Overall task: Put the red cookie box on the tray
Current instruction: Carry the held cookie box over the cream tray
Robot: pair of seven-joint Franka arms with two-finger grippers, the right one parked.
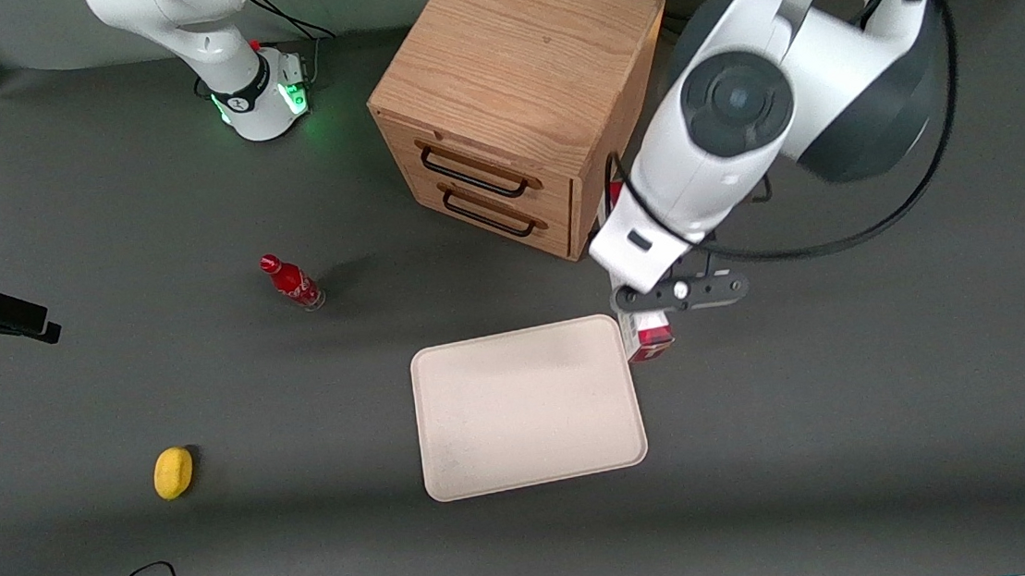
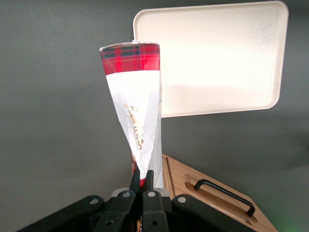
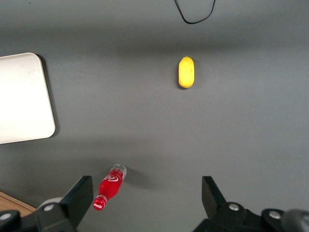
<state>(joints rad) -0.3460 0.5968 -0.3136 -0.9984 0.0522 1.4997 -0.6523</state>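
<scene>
Nearest the front camera lies the tray [image 1: 523, 408], bare on the worktop [image 1: 857, 406], and just beside its working-arm-side far corner hangs the red cookie box [image 1: 648, 336], lifted and roughly level, its near end by the tray's edge but not yet over it. Above it the gripper [image 2: 143, 182] has its jaws clenched around the box's middle, close in front of the wooden drawer cabinet [image 1: 506, 103]. This looks like the carry step: next, shift the box sideways over the tray, lower it, lay it down and release.
</scene>
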